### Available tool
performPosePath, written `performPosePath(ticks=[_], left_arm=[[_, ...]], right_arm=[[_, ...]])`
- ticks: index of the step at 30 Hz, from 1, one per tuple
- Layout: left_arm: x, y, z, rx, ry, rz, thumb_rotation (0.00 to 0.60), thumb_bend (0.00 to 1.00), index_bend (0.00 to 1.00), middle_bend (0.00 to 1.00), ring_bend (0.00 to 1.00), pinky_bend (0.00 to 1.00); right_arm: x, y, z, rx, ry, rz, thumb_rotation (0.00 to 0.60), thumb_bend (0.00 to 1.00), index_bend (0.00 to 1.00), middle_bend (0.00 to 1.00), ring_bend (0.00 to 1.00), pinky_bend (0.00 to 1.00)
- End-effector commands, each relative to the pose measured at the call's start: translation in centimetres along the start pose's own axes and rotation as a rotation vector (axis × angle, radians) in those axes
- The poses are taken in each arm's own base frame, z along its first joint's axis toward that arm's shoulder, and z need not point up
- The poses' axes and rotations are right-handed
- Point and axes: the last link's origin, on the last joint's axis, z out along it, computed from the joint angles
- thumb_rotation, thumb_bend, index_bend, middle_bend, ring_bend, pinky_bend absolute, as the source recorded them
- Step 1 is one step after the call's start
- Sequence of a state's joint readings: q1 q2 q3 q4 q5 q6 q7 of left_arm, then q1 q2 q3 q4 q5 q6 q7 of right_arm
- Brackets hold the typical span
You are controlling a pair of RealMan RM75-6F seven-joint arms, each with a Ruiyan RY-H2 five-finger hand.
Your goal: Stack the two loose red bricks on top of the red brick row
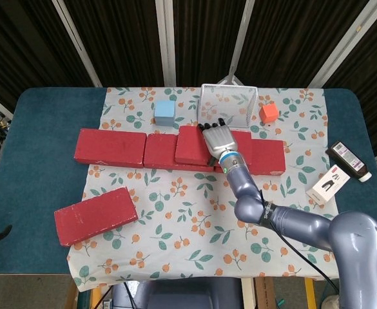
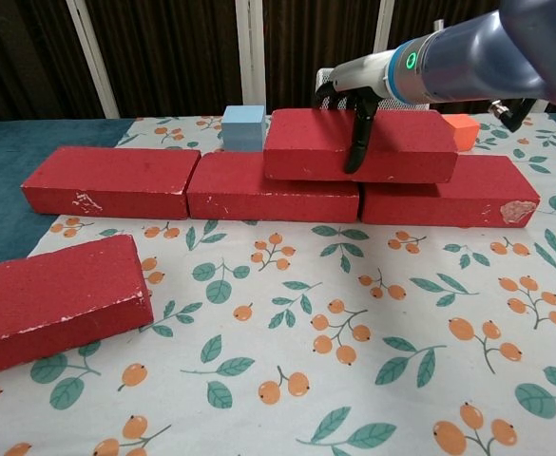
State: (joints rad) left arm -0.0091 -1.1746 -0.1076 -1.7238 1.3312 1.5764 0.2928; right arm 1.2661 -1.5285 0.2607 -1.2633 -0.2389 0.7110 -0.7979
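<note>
On the leaf-patterned tablecloth [image 1: 194, 212], the right hand [image 1: 218, 138] clamps its fingers on a red rectangular brick [image 2: 358, 145] just above the three-brick red row [image 2: 273, 186], while another loose red brick [image 1: 95, 215] lies well in front of that row.

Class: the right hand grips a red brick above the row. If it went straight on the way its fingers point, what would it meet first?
Probably the wire basket, which lies just beyond the right hand; depth is uncertain.
</note>
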Motion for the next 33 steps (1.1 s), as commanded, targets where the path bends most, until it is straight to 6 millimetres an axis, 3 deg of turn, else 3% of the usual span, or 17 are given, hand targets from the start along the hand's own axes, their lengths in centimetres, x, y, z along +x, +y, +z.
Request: performPosePath(ticks=[1, 33], left_arm=[[0.0, 0.0, 0.0, 0.001, 0.001, 0.002, 0.600, 0.00, 0.15, 0.01, 0.05, 0.08], [-0.4, 0.1, 0.2, 0.006, -0.010, 0.014, 0.600, 0.00, 0.16, 0.01, 0.05, 0.08]], right_arm=[[-0.3, 0.0, 0.2, 0.005, -0.008, 0.000, 0.600, 0.05, 0.48, 0.44, 0.42, 0.00], [-1.4, -0.3, 1.5, 0.015, -0.022, 0.016, 0.600, 0.05, 0.48, 0.44, 0.42, 0.00]])
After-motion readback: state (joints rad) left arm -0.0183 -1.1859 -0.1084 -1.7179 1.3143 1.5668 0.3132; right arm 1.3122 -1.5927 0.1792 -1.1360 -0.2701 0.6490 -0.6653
